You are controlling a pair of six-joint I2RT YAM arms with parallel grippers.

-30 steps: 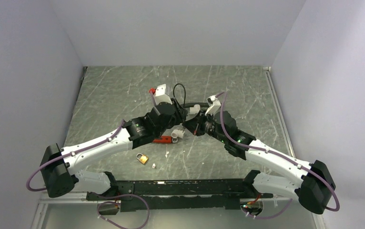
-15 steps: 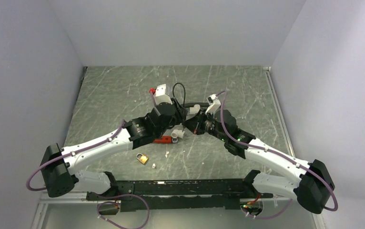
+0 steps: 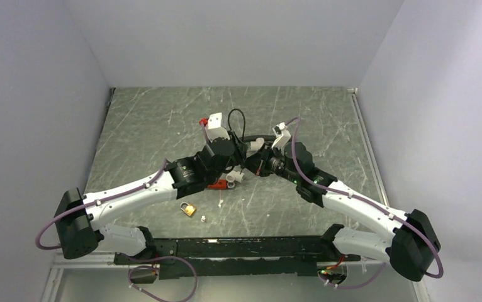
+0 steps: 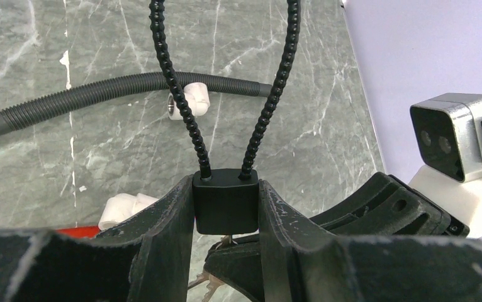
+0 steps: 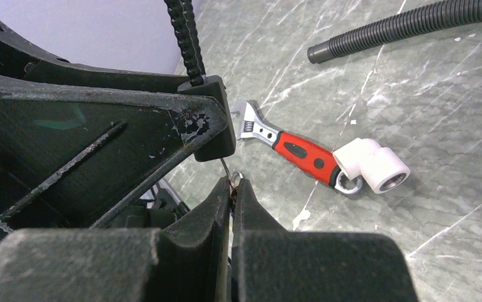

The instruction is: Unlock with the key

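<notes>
**Key pinched beneath the cable lock**

We see the left end effector (image 4: 226, 211) partly open, its two fingers clamped on the sides of a black lock block (image 4: 226, 195). A beaded cable loop (image 4: 169, 69) rises from the block, away from the fingers. The right end effector (image 5: 232, 187) is closed, its tips pinching the thin silvery key (image 5: 225, 168). The key runs from those tips up to the block's underside. Beyond the right tips, on the counter (image 5: 452, 113), lies a red-handled wrench (image 5: 292, 151) with a white pipe elbow (image 5: 377, 167) touching its far end.

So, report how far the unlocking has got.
Done: left claw grips the black lock; right claw pinches the key under it. In hand: seating or turning the key, I cannot tell which. Left: both cable ends sit in the lock, so it is not open.
</notes>
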